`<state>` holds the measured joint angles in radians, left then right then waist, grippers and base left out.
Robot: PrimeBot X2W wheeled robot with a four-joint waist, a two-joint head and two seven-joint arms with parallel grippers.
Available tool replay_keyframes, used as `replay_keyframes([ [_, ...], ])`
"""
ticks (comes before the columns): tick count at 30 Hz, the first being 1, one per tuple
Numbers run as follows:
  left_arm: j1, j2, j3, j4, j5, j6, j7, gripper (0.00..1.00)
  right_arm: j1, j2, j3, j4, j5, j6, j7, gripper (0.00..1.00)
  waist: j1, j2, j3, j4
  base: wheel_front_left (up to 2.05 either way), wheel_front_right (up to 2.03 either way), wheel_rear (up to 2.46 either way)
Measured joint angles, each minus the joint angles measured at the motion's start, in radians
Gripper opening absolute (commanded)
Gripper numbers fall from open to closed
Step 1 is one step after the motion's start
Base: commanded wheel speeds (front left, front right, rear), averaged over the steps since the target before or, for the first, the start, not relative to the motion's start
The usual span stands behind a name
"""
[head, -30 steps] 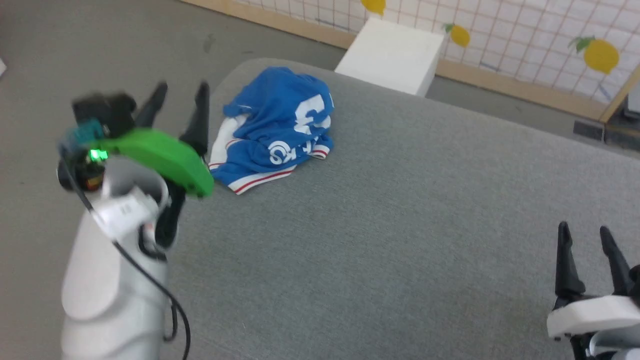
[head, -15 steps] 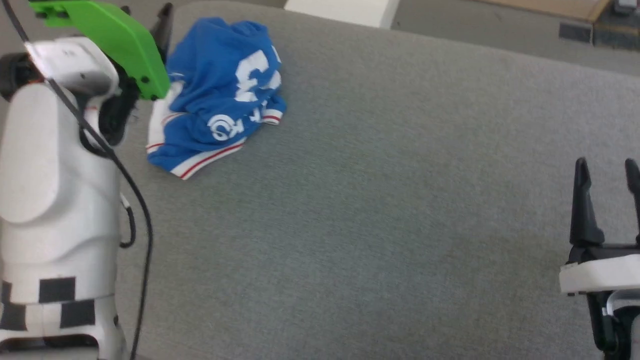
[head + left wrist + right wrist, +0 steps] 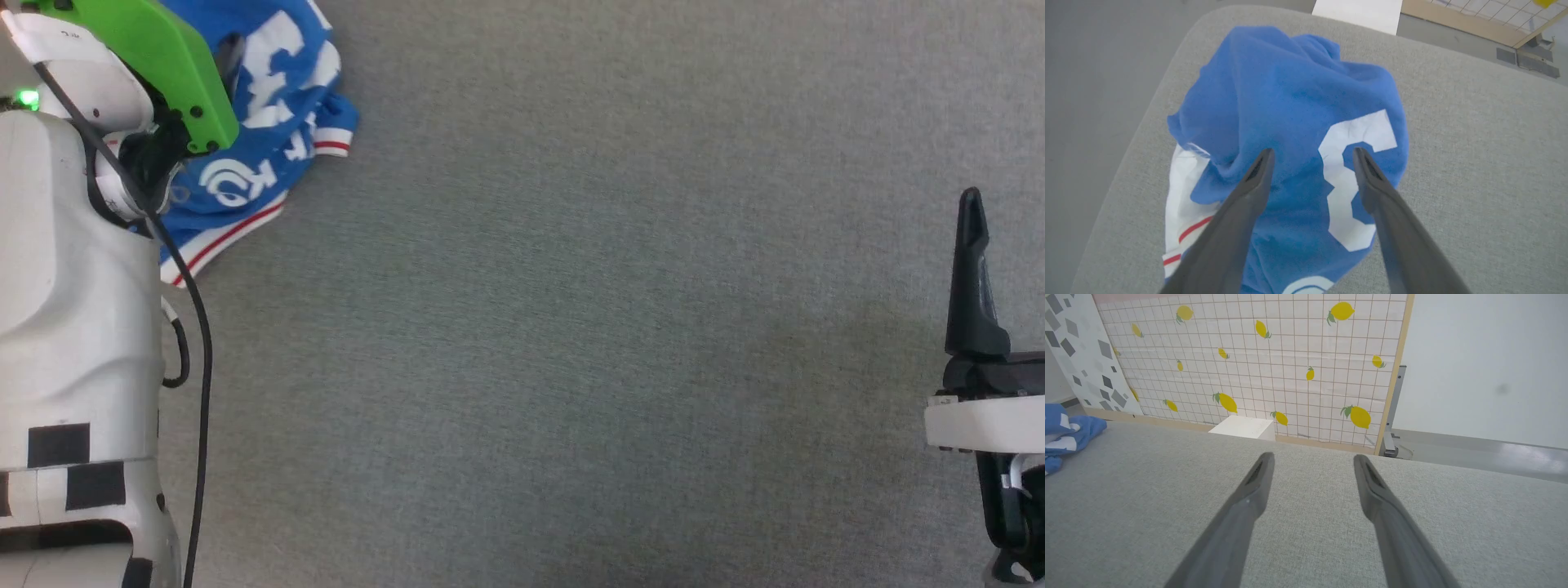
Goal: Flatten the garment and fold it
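Head view, from the left: the pale left forearm (image 3: 73, 269) stands along the edge with a black cable (image 3: 200, 367) hanging down it and a green cover (image 3: 163, 57) on its wrist. Just beyond the cover lies the garment (image 3: 277, 122), a crumpled blue heap with white lettering and red-striped white trim, at the top left of the grey padded surface (image 3: 571, 327). Bare grey cloth runs across to the far right, where one dark finger (image 3: 971, 278) points up the view, well apart from the heap. Left wrist view: the left gripper (image 3: 1312, 150) is poised over the heap with its fingers spread wide and nothing between them, one tip over plain blue folds, the other over a large white numeral; whether the tips touch the cloth cannot be told. The heap sits near the pad's rounded corner. Right wrist view: a blue fold shows at the left edge, the right gripper (image 3: 1312, 456) is spread wide and empty over bare pad, and behind stand a white box (image 3: 1243, 426) and a lemon-printed grid panel (image 3: 1274, 355).
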<state>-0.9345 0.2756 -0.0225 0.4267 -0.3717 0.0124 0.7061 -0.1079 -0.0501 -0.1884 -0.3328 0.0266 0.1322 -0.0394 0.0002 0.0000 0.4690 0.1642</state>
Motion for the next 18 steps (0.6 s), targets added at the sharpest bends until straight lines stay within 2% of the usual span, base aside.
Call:
replay_keyframes([
  [8, 0.001, -0.012, 0.028, 0.048, -0.032, 0.114, 0.121, 1.00, -0.006, -0.003, 0.006, -0.018, 0.000, 0.000, 0.006, 1.00, -0.0001, 0.0000, 0.082, -0.043, 0.00, 0.00, 0.00],
  [9, 0.001, -0.005, 0.031, 0.049, -0.027, 0.137, 0.145, 1.00, -0.014, -0.004, 0.012, -0.018, 0.001, 0.000, 0.006, 1.00, -0.0001, 0.0000, 0.091, -0.056, 0.00, 0.00, 0.00],
  [12, 0.002, 0.017, 0.038, 0.041, -0.014, 0.169, 0.147, 1.00, -0.025, -0.004, 0.015, -0.019, 0.001, 0.000, 0.006, 1.00, -0.0001, 0.0000, 0.102, -0.078, 0.00, 0.00, 0.00],
  [13, 0.002, 0.021, 0.038, 0.039, -0.011, 0.174, 0.146, 0.92, -0.027, -0.004, 0.015, -0.019, 0.001, 0.000, 0.006, 1.00, -0.0001, 0.0000, 0.105, -0.083, 0.00, 0.00, 0.00],
  [14, 0.003, 0.026, 0.039, 0.036, -0.007, 0.179, 0.144, 0.42, -0.028, -0.004, 0.015, -0.018, 0.001, 0.000, 0.005, 1.00, -0.0001, 0.0000, 0.107, -0.089, 0.00, 0.00, 0.00],
  [15, 0.004, 0.029, 0.042, 0.033, -0.005, 0.184, 0.136, 0.00, -0.030, -0.004, 0.015, -0.018, 0.003, 0.000, 0.005, 1.00, -0.0001, 0.0000, 0.109, -0.094, 0.00, 0.00, 0.00],
  [18, 0.011, 0.036, 0.046, 0.030, -0.005, 0.185, 0.118, 0.00, -0.036, -0.004, 0.012, -0.012, 0.009, 0.000, 0.001, 1.00, -0.0001, 0.0000, 0.109, -0.107, 0.00, 0.00, 0.00],
])
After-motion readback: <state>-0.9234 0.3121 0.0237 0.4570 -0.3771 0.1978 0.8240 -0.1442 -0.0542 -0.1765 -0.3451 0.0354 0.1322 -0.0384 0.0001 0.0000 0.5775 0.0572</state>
